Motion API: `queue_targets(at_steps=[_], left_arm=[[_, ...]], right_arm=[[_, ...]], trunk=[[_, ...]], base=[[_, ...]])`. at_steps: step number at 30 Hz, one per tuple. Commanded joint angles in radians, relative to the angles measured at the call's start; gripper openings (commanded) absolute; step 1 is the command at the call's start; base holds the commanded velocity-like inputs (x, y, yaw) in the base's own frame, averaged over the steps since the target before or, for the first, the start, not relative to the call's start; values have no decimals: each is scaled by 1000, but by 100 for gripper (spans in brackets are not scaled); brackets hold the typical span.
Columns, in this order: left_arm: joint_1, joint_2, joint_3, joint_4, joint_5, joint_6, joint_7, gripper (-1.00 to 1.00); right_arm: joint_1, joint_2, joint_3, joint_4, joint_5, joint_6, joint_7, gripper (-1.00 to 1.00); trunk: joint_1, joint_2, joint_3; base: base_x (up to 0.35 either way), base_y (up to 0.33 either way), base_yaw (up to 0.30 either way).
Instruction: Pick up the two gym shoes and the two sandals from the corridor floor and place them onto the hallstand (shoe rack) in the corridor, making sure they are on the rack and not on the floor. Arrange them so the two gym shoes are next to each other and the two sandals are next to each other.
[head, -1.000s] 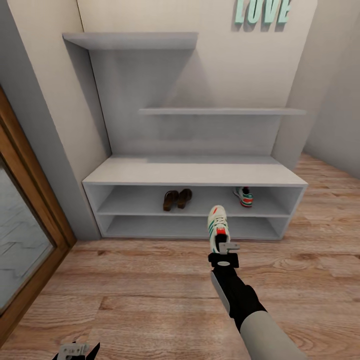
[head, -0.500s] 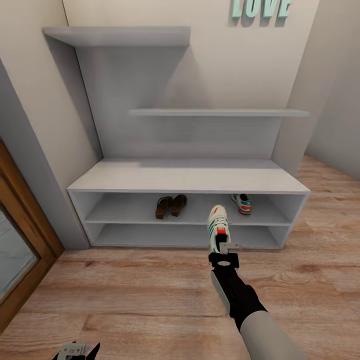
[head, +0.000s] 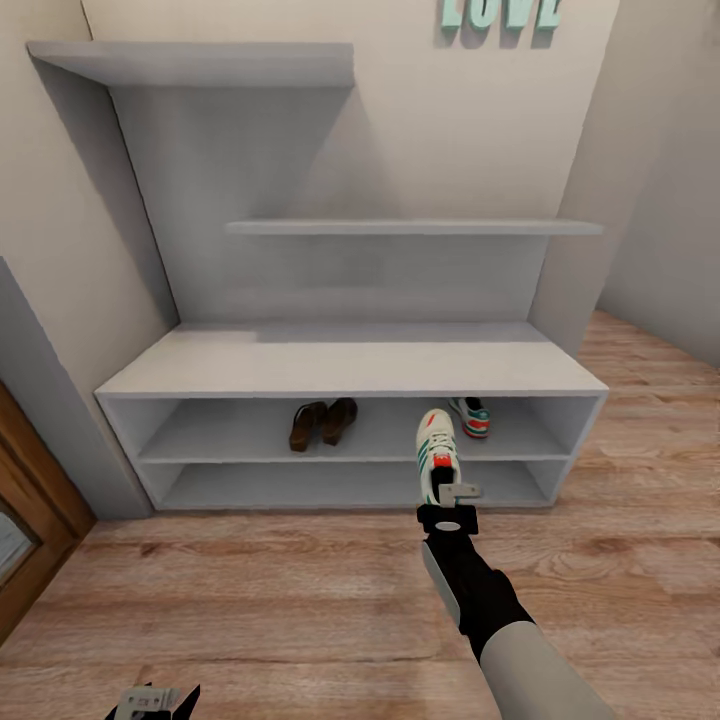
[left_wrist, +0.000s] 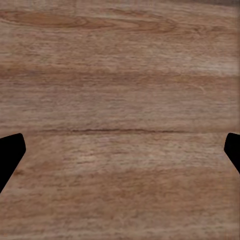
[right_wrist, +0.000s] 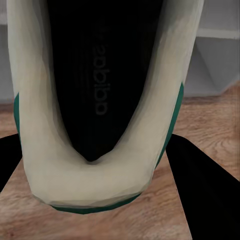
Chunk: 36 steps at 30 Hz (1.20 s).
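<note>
Right gripper (head: 447, 497): jaws clamped on the heel of one gym shoe (head: 437, 448), toe pointing ahead toward the hallstand (head: 350, 365). Just beyond the toe, the second gym shoe (head: 470, 416) on the upper shelf; further left of it, both sandals (head: 323, 422), side by side. Step judged: last shoe's delivery; next, reach in beside its mate. Right wrist view reveals the insole. Left gripper (head: 150, 700): jaws wide, empty, over corridor floor (left_wrist: 120, 100).
</note>
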Motion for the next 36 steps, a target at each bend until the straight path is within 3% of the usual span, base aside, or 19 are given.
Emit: queue_targets(at_steps=[1, 13, 36], left_arm=[[-1, 0, 7, 1, 1, 0, -10, 100], [-1, 0, 7, 1, 1, 1, -10, 100], [-1, 0, 7, 2, 1, 0, -10, 100]], right_arm=[[0, 0, 2, -1, 3, 8, -4, -100], [0, 0, 1, -3, 3, 8, -4, -100], [0, 0, -1, -3, 3, 8, -4, -100]], trunk=[[0, 0, -1], [0, 0, -1], [0, 0, -1]], base=[[70, -5, -21], [239, -1, -4], [117, 0, 0]])
